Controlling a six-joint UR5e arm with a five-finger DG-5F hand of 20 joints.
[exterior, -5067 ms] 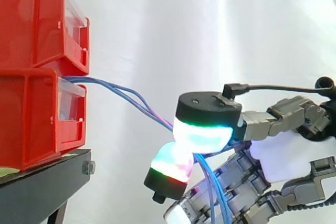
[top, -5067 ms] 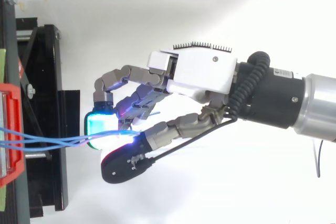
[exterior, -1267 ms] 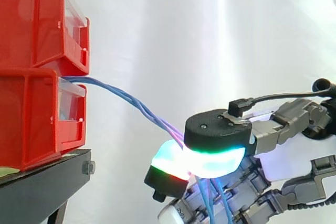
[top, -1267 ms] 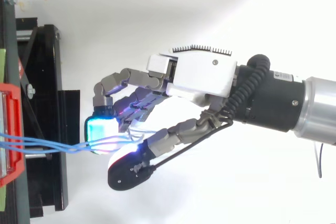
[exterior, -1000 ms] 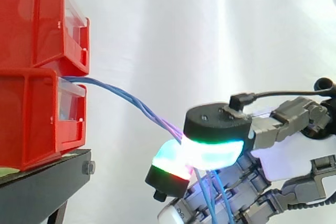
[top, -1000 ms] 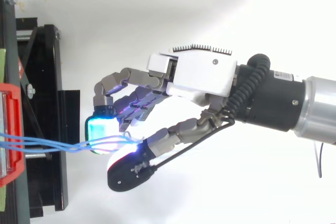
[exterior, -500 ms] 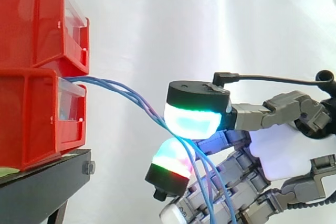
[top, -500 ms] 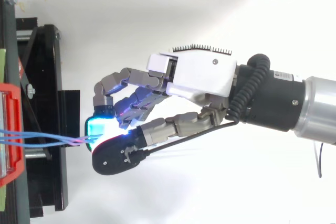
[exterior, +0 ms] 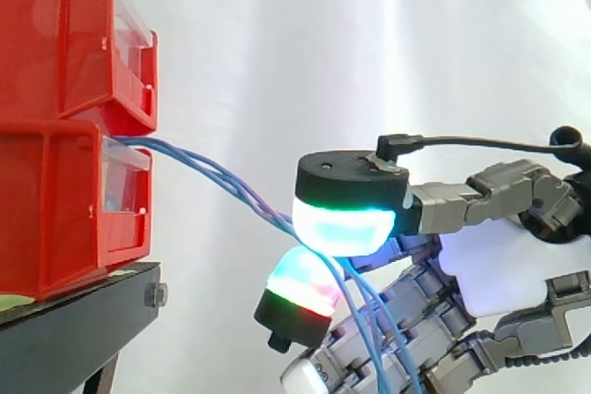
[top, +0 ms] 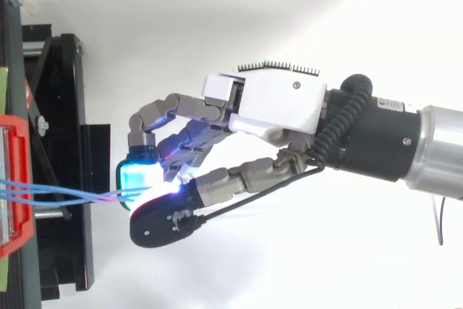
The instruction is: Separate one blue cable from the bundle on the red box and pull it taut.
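The hand (top: 269, 104) reaches in from the right toward two stacked red bins on a black stand (exterior: 74, 329), before a white curtain (exterior: 323, 43). Several blue cables (exterior: 222, 178) leave the front of the lower red bin (exterior: 55, 200), beneath the upper red bin (exterior: 55, 34), and descend rightward in a gentle curve, not yet a straight line. The hand pinches these strands together between its thumb pad (exterior: 346, 225), glowing cyan and green, and a finger pad (exterior: 300, 283) just below it, glowing cyan, magenta and red. Past the pinch, the cables hang downward in front of the remaining curled fingers. From above, the strands run almost level from the bin to the pads.
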